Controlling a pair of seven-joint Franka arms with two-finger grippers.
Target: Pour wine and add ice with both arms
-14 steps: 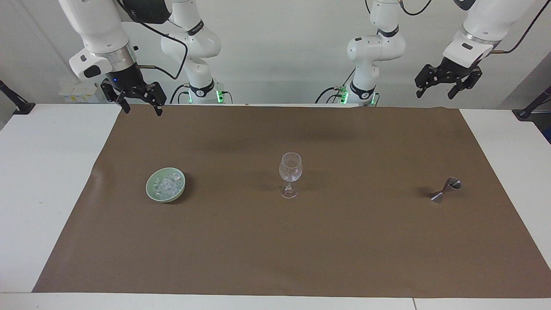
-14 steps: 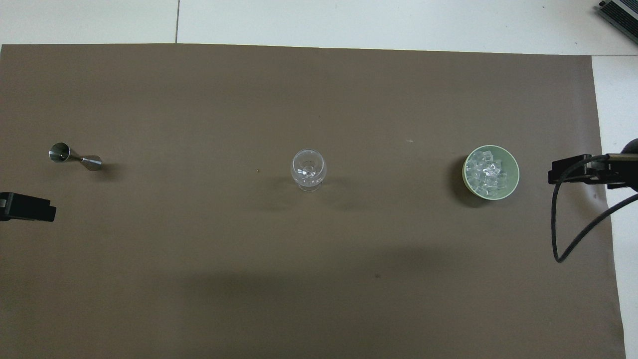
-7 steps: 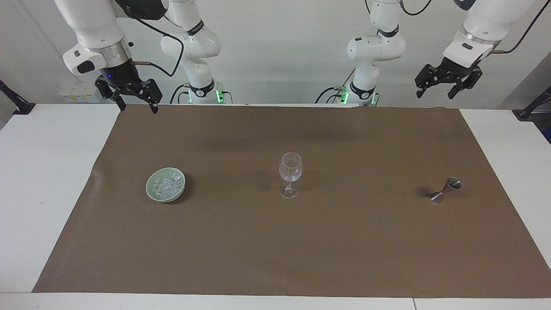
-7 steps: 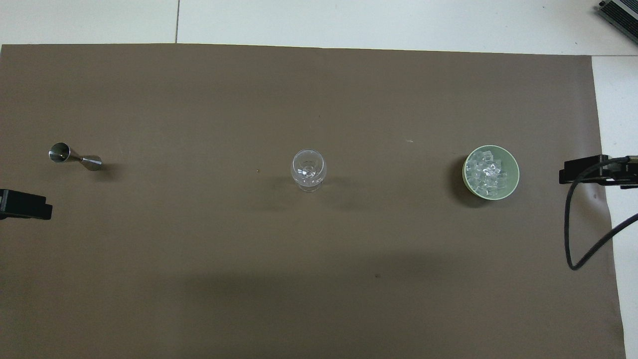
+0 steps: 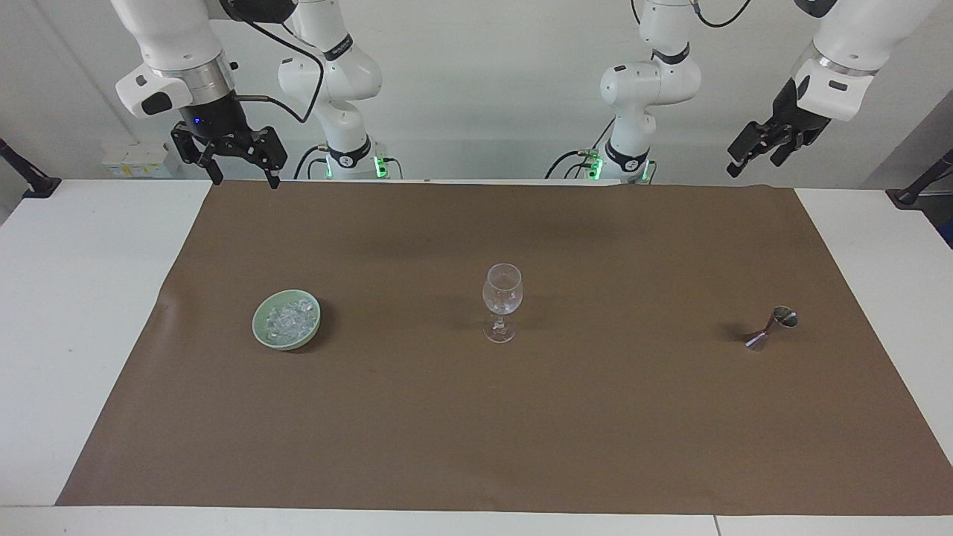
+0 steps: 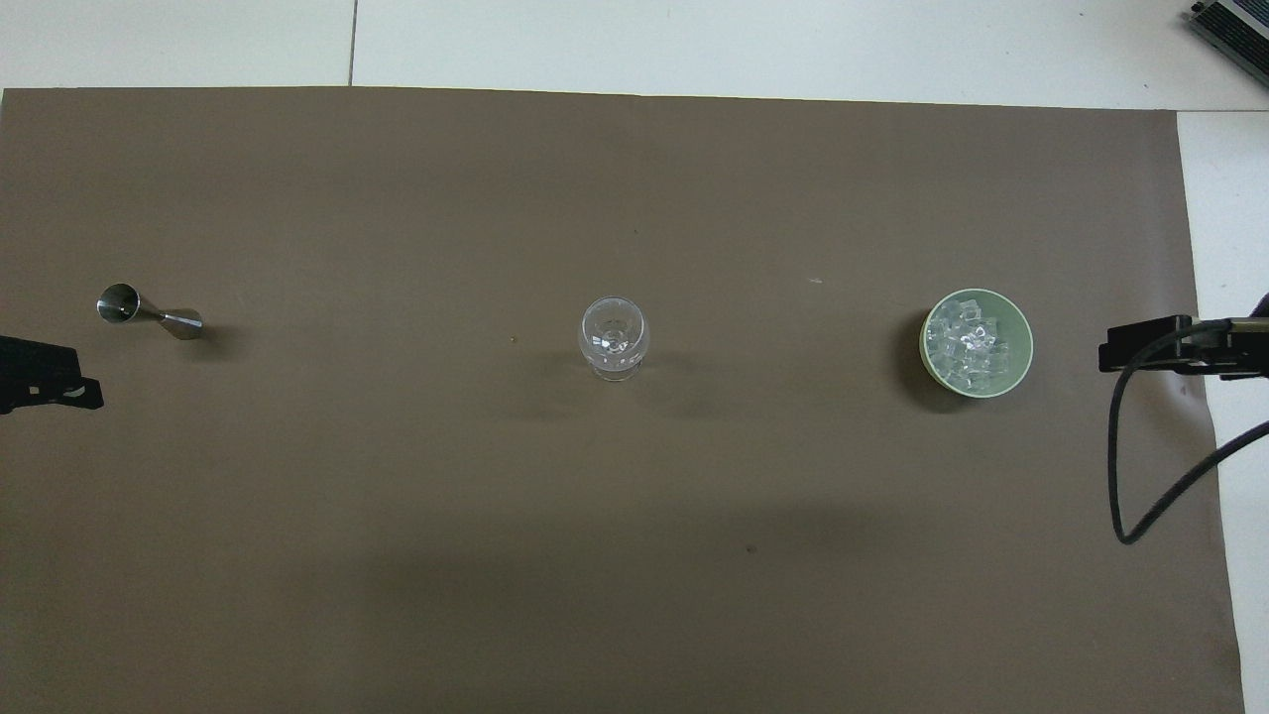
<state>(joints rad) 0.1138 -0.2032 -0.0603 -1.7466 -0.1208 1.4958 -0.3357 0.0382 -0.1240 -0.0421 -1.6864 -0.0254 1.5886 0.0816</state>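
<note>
A clear stemmed wine glass [image 5: 502, 298] [image 6: 613, 337] stands upright mid-mat. Several small clear cubes of ice [image 5: 290, 320] [image 6: 970, 342] fill a pale green bowl [image 5: 260, 329] [image 6: 1027, 349] toward the right arm's end. A steel jigger [image 5: 770, 329] [image 6: 149, 313] stands toward the left arm's end. No wine shows. My right gripper [image 5: 247, 180] [image 6: 1140, 354] hangs open and empty, high over the mat's edge beside the bowl. My left gripper [image 5: 753, 162] [image 6: 45, 373] hangs open and empty, high over the mat's end by the jigger, its wrist turned sideways.
A brown mat [image 5: 476, 432] covers most of the white table [image 5: 67, 313]. A black cable [image 6: 1125, 476] loops down from the right wrist. Black clamps [image 5: 30, 179] sit at the table's corners nearest the robots.
The left wrist has turned, so its gripper now shows side-on. The right gripper has risen a little and shifted slightly over the mat's edge. Glass, bowl and jigger have not moved.
</note>
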